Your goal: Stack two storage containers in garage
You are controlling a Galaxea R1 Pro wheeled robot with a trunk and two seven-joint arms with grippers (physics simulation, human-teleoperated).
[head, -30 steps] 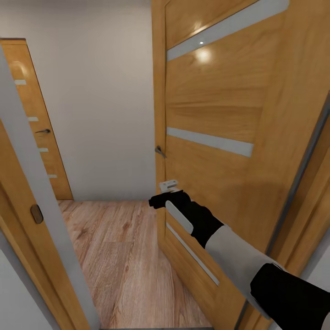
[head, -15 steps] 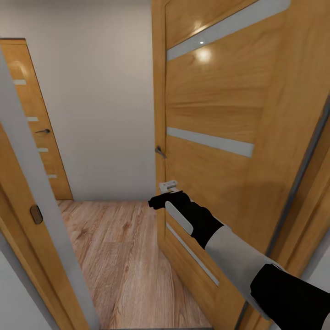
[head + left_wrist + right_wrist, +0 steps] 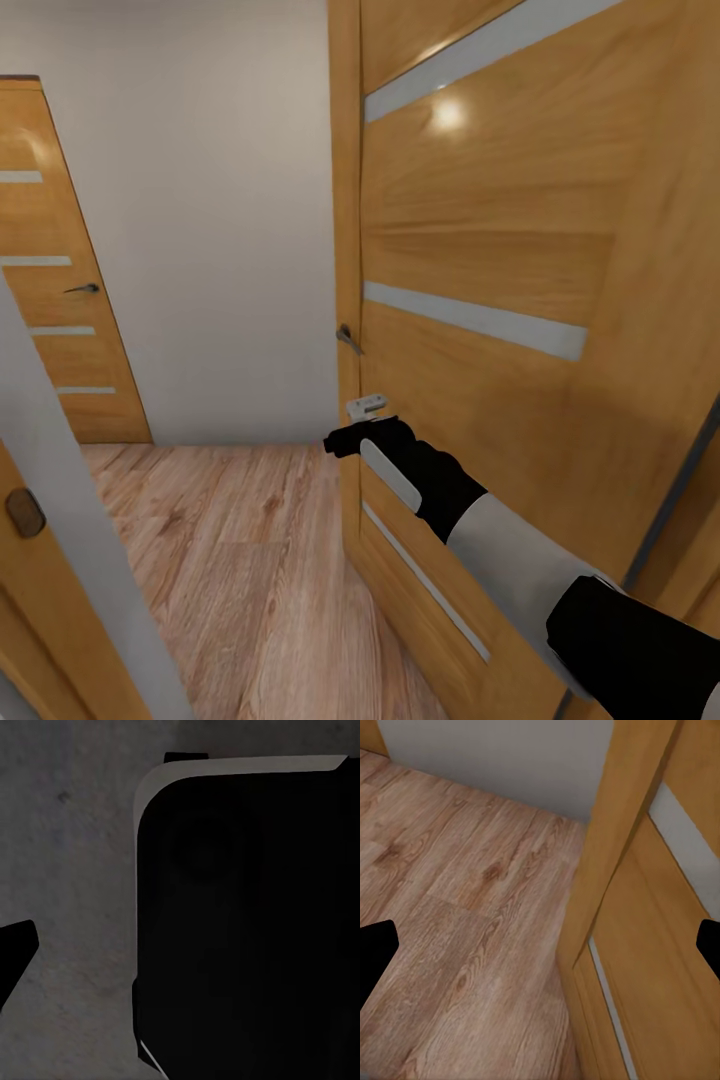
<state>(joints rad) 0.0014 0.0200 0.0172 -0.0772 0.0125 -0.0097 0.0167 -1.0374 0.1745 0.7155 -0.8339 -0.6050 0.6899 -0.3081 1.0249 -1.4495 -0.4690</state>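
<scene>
The two storage containers are out of view. My right arm reaches forward in the head view, and the right gripper [image 3: 345, 438] hangs beside the free edge of an open wooden door [image 3: 480, 250], below its handle [image 3: 348, 338]. In the right wrist view the right gripper [image 3: 540, 949] is open and holds nothing; its black fingertips [image 3: 375, 952] sit far apart over light wood planks and the door's edge [image 3: 607, 870]. In the left wrist view one black fingertip [image 3: 15, 952] shows over a dark grey surface, next to a black rounded part of the robot [image 3: 247, 930].
I stand in a doorway. A grey and wood door frame [image 3: 60, 520] is close on the left, the open door close on the right. Beyond lie a light wood plank floor [image 3: 240, 560], a white wall [image 3: 220, 200] and a shut wooden door [image 3: 60, 320] at far left.
The whole head view has shifted: the left door frame has slid toward the picture's edge and the far door shows more fully. The right arm keeps its pose.
</scene>
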